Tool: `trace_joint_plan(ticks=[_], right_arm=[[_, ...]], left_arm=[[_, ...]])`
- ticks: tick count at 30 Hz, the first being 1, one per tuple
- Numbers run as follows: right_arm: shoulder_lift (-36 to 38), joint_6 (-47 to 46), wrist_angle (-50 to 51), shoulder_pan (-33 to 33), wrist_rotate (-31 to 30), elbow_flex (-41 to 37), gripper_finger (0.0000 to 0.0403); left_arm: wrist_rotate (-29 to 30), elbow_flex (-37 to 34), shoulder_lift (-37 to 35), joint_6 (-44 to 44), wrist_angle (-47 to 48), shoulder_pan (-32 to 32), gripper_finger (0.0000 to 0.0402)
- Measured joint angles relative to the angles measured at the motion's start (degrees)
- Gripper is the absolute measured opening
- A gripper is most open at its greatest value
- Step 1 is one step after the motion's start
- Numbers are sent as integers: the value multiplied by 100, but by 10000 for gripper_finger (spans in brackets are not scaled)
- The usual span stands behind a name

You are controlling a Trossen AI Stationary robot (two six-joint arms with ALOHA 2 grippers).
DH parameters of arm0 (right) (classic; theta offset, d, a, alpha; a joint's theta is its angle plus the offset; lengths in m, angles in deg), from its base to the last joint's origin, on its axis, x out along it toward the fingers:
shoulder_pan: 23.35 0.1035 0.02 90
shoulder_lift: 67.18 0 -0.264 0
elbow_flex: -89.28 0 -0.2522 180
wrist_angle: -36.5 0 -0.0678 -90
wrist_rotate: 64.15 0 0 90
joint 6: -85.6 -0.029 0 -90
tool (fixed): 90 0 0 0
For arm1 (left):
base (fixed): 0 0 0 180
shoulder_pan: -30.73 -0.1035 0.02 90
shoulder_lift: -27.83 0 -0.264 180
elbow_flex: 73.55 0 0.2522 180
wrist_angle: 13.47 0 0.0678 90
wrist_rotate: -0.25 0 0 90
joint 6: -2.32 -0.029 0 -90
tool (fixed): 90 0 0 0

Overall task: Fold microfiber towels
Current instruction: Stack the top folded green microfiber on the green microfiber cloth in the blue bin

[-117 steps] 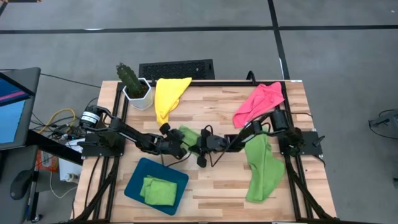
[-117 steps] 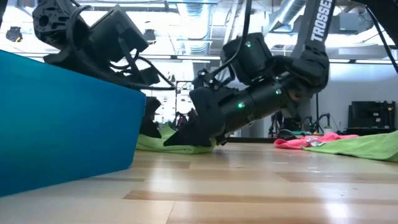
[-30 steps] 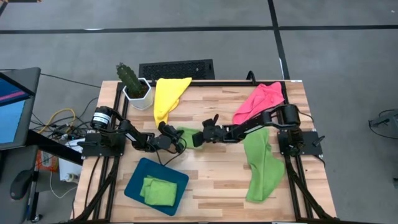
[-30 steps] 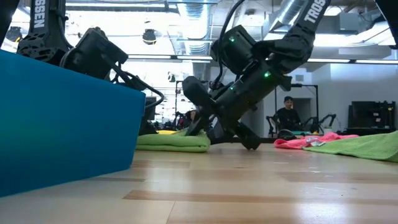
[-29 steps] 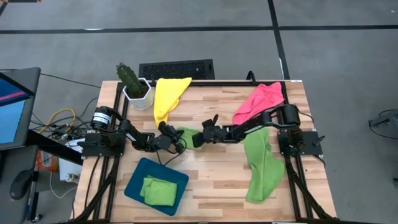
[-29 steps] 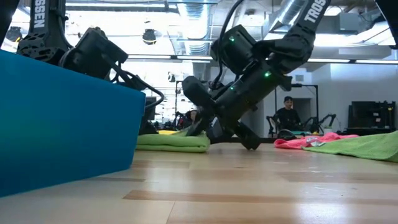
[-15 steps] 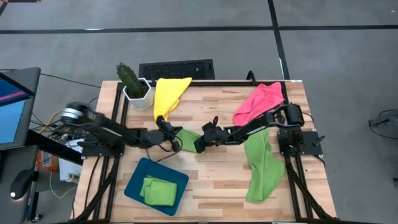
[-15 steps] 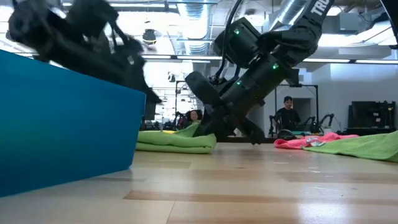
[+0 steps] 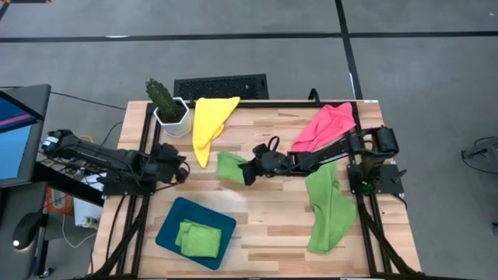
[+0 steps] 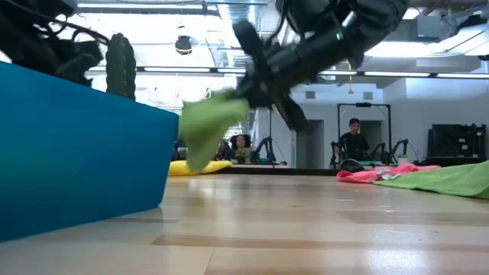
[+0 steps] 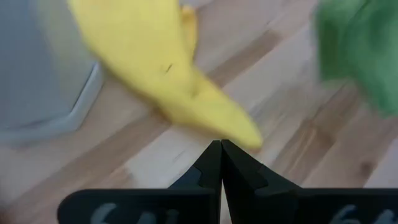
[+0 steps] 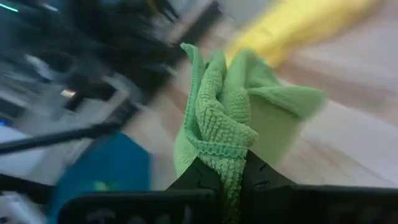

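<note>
A folded lime green towel (image 9: 229, 166) hangs in the air near the table's middle, with my right gripper (image 9: 244, 173) shut on it; the low view shows that towel (image 10: 208, 126) clear of the wood. My left gripper (image 9: 182, 169) is shut and holds nothing, drawn back by the table's left edge; its wrist view shows the yellow towel's tip (image 11: 186, 87) ahead of its fingers. The yellow towel (image 9: 208, 120) lies at the far left, the pink towel (image 9: 323, 128) at the far right. Another green towel (image 9: 327, 206) lies spread at the right. My right gripper pinches a bunched, hemmed edge of the folded green towel (image 12: 219, 144) between its two fingers, several layers together. The fingers come from the table's right, slanting down. The towel droops slack from the fingers toward the table's left, lifted clear of the table.
A dark teal tray (image 9: 173, 225) at the near left holds a folded green towel (image 9: 196, 238); its wall (image 10: 76, 153) fills the low view's left. A potted cactus (image 9: 165, 103) and a black keyboard (image 9: 220, 85) stand at the far edge. Bare wood lies at the near middle.
My right gripper has shut on the folded green towel and risen, lifting it off the table, where it now droops unfolding from the fingers. My left gripper has let the towel be and drawn back up toward the table's left edge.
</note>
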Motion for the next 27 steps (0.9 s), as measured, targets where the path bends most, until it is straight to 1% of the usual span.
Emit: trace_joint_plan(ticks=[4,8,10,13,15,17,20,27], right_arm=[[44,163,-42,108,80,474,28],[-103,305,-21,301,180,1212,28],[-115,416,206,447,183,1565,28],[-262,574,186,716,4,2063,28],[-337,655,390,906,-113,2265,28],[-582,687,210,1088,-232,2610,28],[-911,663,315,1320,-425,2968,28],[-2273,89,268,1591,-461,4208,29]], left_arm=[[-97,0,-106,199,529,30,0],[-100,0,-101,61,586,30,0],[-98,1,-103,37,611,30,0],[64,0,-105,184,701,30,0],[181,0,-106,259,692,30,0],[217,2,-103,325,681,30,0],[225,0,-101,363,651,30,0],[124,1,-101,242,697,30,0]])
